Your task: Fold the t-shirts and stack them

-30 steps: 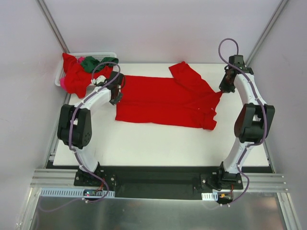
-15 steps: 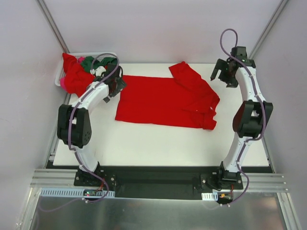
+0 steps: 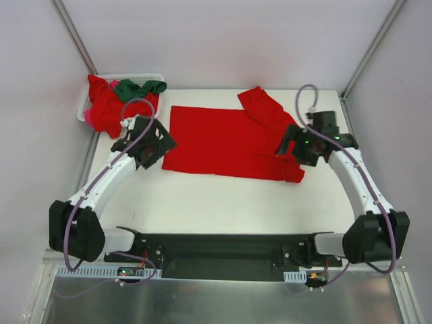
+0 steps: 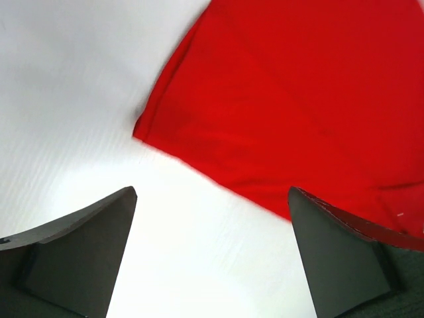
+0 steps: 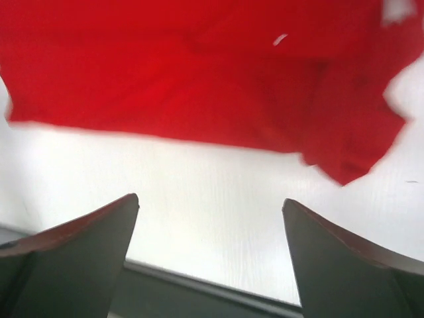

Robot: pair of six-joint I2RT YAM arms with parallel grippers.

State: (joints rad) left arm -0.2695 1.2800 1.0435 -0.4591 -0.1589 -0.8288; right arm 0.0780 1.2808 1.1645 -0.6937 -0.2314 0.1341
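Note:
One large red t-shirt [image 3: 229, 142] lies spread on the white table [image 3: 223, 202], its far sleeve folded over at the back right. Its near left corner [image 4: 142, 129] shows in the left wrist view, and its hem [image 5: 199, 99] fills the top of the right wrist view. My left gripper [image 3: 150, 145] hovers just left of the shirt, open, with only bare table between its fingers [image 4: 86, 252]. Over the shirt's right end hangs my right gripper [image 3: 297, 147], also open and empty. More red t-shirts [image 3: 106, 108] and a dark green one [image 3: 138, 88] are heaped in the basket.
A white lattice basket [image 3: 150, 77] stands at the table's back left corner. The table's dark front edge [image 5: 199, 288] shows low in the right wrist view. Grey walls close the cell on three sides.
Both grippers have let go of the shirt and opened. Both arms have swung back toward the near side, the left one down-left, the right one down and inward. The shirt now lies flat.

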